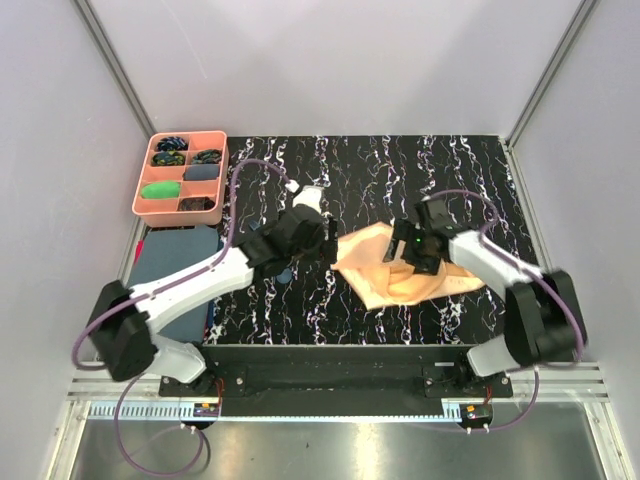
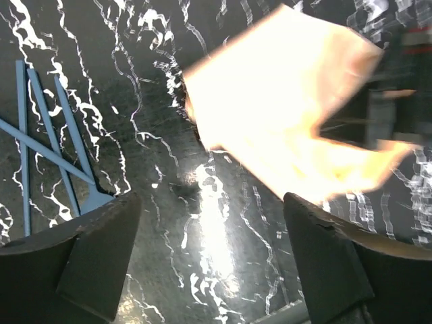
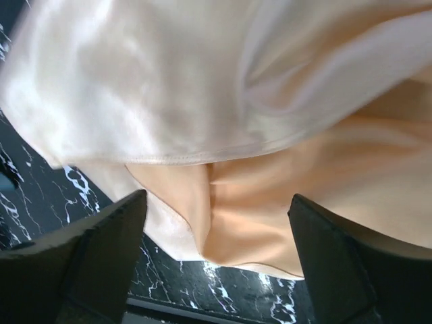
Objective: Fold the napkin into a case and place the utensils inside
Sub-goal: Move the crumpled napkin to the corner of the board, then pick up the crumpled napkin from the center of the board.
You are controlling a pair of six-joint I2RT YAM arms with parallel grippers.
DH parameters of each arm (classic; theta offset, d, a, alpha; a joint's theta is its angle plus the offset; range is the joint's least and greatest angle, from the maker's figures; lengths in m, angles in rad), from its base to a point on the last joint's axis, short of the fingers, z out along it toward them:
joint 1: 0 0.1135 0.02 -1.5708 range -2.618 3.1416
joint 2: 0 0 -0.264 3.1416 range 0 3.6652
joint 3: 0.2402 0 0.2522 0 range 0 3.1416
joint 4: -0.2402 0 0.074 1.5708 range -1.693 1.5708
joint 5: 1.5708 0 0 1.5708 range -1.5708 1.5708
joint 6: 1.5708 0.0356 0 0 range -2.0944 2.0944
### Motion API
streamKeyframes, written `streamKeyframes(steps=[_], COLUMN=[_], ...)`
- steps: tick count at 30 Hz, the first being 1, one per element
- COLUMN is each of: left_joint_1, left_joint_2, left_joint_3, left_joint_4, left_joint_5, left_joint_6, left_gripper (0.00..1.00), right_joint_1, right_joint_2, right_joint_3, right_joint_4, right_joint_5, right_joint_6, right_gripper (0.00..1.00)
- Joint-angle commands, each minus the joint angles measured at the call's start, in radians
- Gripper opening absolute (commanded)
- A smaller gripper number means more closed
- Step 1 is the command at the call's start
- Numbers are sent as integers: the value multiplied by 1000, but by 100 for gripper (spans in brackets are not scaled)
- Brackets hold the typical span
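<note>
Both my pincers are gaping wide, gripping nothing: left pincer (image 2: 209, 206) is hovering beside the utensils (image 2: 47, 148) lying at its frame's left, right pincer (image 3: 217, 202) is hanging over the crumpled napkin (image 1: 405, 265) lying centre-right on the table (image 1: 330, 160).

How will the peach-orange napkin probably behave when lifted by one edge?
Probably floppy: the napkin lies rumpled in soft folds, so it should sag. Its glossy sheen suggests it may slide out of a light grip. It looks thin, so likely light.
</note>
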Motion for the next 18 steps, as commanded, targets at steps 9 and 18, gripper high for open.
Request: streamKeyframes(steps=[9,18], left_joint_1=[93,92], left_joint_2=[379,459], left_joint_3=[215,154], left_joint_4=[-90,5], left_joint_5=[200,320], left_joint_6=[-36,-131], left_gripper=[87,61], right_joint_1=[-46,-84], right_joint_2=[-310,-388], right_joint_3=[-186,-294], right_joint_4=[-98,-65], right_joint_5=[346,376], right_joint_6=[317,368], right_gripper=[98,88])
